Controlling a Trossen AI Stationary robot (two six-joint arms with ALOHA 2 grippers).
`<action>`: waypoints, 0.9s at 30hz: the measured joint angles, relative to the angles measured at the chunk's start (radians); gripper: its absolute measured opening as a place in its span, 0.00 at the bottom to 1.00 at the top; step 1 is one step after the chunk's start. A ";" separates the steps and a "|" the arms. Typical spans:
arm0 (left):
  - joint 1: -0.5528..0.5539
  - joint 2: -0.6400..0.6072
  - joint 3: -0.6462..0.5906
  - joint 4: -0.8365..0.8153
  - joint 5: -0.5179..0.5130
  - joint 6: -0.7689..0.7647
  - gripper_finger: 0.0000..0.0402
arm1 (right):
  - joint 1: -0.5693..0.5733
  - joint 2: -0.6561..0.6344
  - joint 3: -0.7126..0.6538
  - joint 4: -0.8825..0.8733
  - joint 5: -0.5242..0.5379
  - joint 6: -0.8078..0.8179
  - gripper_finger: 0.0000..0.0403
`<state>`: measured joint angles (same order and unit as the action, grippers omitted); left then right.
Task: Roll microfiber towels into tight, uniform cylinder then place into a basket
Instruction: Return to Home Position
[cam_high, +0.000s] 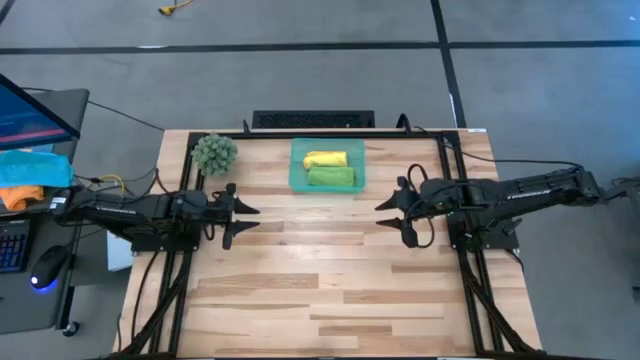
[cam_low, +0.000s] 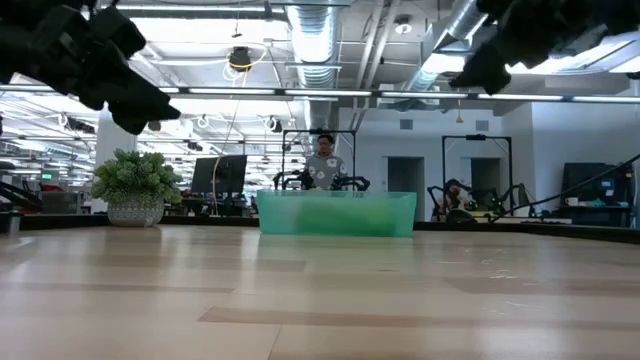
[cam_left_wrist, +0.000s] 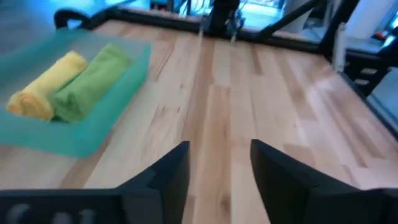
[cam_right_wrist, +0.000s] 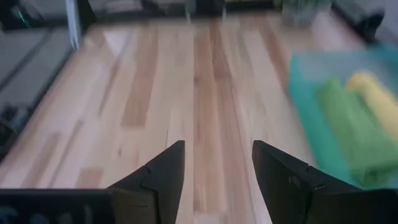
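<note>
Both arms hang above the pale wooden plank counter (cam_high: 330, 290), one at each side, with their fingertips turned toward each other and bare wood between them. The left hand (cam_high: 240, 222) is released, its two dark fingers (cam_left_wrist: 166, 177) spread apart with nothing between them. The right hand (cam_high: 386, 215) is released as well, its fingers (cam_right_wrist: 163, 171) parted and empty. Neither hand touches the counter or any object.

The shallow rectangular translucent teal-green plastic basket (cam_high: 296, 170) stands well apart from both hands. It is ahead of each hand's fingertips and off to the side, toward the counter's far edge, roughly midway between the two hands. Inside it lie two rolled cloths, side by side and touching. The bright yellow microfiber towel (cam_high: 324, 159) is the roll farther from the hands. The light green microfiber towel (cam_high: 331, 177) is the roll nearer to them. Both rolls lie flat along the basket's length, inside its low walls.

A fuzzy round green plant-like ball (cam_high: 214, 153) stands just behind the left hand, near the far corner of the counter. In the low view it sits in a small pale pot.

Beyond the left arm, off the counter, a blue cloth (cam_high: 32, 168) and an orange cloth (cam_high: 20, 197) lie on a side desk.
</note>
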<state>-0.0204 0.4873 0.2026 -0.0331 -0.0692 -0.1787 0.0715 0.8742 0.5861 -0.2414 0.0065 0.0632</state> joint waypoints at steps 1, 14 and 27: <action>-0.008 -0.030 -0.011 0.010 0.000 0.000 0.38 | 0.000 -0.020 -0.002 0.017 0.001 -0.006 0.52; -0.059 -0.355 -0.047 -0.062 0.004 0.036 0.01 | -0.006 -0.370 -0.147 0.011 0.003 -0.011 0.52; -0.061 -0.478 -0.183 0.082 -0.002 0.096 0.00 | -0.006 -0.630 -0.356 0.114 0.002 0.034 0.52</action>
<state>-0.0815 0.0097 0.0199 0.0489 -0.0711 -0.0823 0.0652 0.2440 0.2304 -0.1273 0.0086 0.0971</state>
